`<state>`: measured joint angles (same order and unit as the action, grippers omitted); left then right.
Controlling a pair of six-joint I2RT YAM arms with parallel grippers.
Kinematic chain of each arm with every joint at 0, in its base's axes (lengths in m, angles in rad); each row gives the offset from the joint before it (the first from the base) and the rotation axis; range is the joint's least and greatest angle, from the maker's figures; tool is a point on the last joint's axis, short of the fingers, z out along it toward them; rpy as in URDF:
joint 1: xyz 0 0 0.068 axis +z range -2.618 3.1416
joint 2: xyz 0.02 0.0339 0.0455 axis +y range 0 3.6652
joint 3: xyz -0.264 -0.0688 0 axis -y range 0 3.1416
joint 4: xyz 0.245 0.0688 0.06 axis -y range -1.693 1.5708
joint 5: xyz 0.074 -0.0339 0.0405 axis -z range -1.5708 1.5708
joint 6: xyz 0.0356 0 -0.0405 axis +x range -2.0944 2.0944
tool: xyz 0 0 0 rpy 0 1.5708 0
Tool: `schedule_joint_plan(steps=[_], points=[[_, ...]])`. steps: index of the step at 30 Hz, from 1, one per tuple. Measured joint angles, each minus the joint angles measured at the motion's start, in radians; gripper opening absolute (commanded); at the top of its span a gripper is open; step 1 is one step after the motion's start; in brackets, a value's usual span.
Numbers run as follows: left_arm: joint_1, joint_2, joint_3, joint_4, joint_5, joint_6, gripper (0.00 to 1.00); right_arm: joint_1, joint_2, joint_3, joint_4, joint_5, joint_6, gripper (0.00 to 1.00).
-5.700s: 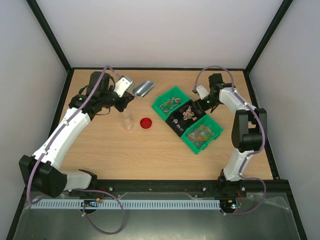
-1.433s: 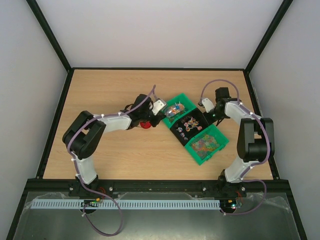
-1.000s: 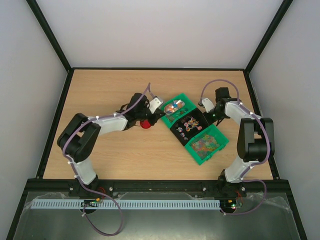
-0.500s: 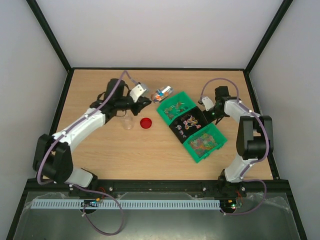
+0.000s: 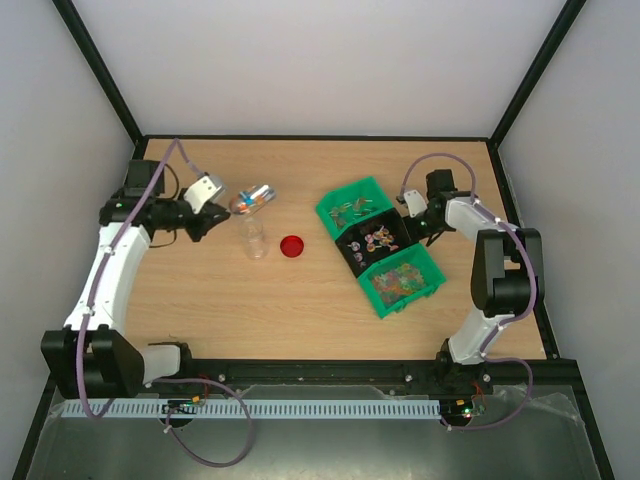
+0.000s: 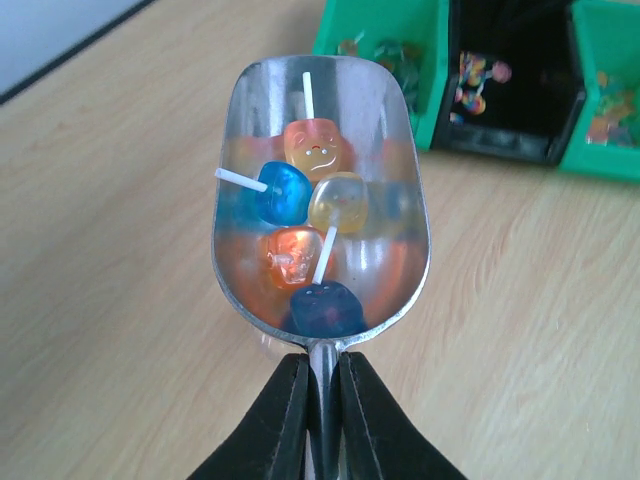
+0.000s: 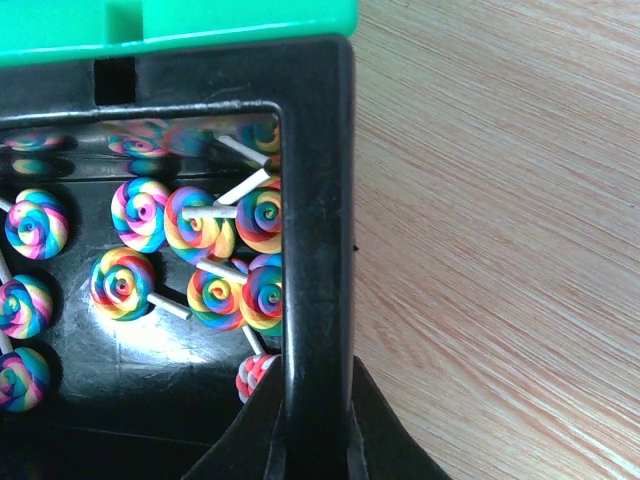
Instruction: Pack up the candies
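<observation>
Left gripper (image 6: 322, 378) pinches the metal scoop (image 6: 322, 120) by its handle, bowl level just behind the clear jar (image 5: 257, 241) so the lollipop candies (image 6: 315, 150) in it don't spill pre-pour; right gripper (image 7: 315, 400) clamps the black bin (image 7: 315, 200) wall, well right of the jar, probably anchoring it.

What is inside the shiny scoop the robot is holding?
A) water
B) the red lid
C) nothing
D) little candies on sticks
D: the left wrist view shows orange, blue and yellow candies with white sticks lying in the scoop, whose handle the left gripper pinches.
</observation>
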<state>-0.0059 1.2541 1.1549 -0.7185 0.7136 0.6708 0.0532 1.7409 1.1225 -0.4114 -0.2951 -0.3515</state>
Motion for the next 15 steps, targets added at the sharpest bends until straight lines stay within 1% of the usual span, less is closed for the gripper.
schedule_joint_plan(steps=[5,9,15], points=[[0.13,-0.018,0.0,-0.204,0.026,0.201,0.02,0.017,0.0,0.0,0.011,0.015,0.039,0.01],[0.206,-0.019,0.0,-0.321,0.03,0.338,0.02,0.035,-0.001,0.0,0.023,0.033,0.064,0.01],[0.258,-0.032,0.0,-0.427,0.002,0.466,0.02,0.049,-0.001,0.0,0.031,0.048,0.093,0.01]])
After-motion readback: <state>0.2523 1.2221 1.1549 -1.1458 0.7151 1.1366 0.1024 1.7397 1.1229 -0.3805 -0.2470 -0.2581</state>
